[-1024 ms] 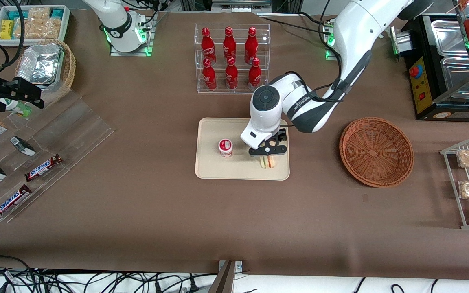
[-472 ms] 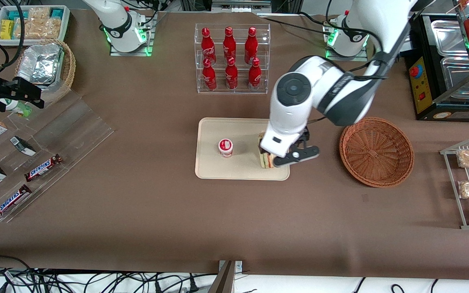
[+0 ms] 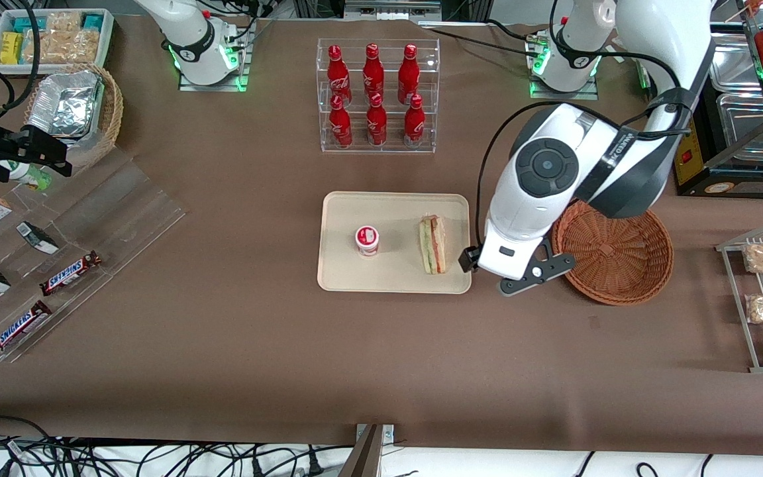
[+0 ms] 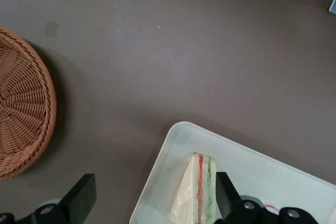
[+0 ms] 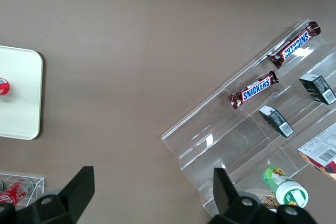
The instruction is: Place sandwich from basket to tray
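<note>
Front view shows me the clear-wrapped triangular wedge sandwich [image 3: 433, 244] lying on the cream-beige rectangular plastic tray [image 3: 342, 278], long axis running toward the camera. My gripper [image 3: 487, 273] hangs beside that tray, fingers spread, holding nothing, between it and the reddish-brown round wicker basket [image 3: 620, 252].

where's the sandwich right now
The sandwich lies on the tray beside a small red-lidded cup, at the tray's end nearer the basket. The open pincer hangs between tray and basket.
</note>
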You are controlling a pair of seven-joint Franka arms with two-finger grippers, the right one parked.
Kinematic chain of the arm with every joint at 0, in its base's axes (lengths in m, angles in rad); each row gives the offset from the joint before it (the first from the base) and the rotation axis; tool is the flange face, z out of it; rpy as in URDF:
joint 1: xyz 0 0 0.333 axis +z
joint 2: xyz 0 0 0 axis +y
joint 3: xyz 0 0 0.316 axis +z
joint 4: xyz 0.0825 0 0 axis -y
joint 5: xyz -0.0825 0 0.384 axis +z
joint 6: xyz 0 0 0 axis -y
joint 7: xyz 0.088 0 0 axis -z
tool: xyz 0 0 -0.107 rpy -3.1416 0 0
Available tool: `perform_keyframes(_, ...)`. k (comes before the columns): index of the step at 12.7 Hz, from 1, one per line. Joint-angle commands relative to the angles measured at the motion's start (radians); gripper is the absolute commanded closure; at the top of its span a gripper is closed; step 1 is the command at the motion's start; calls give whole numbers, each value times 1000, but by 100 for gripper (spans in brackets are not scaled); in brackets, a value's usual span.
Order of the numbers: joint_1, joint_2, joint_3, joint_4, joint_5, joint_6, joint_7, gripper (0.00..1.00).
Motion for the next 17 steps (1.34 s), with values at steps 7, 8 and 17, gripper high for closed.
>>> perform_keyframes(7, 38, -50, 206, 129, -229, -193, 417, 0)
perform_keyframes(8, 41, -51, 235, 161, -240, -251, 510, 0)
perform_keyframes(17, 50, -60, 502, 171, -384, -301, 1008, 0)
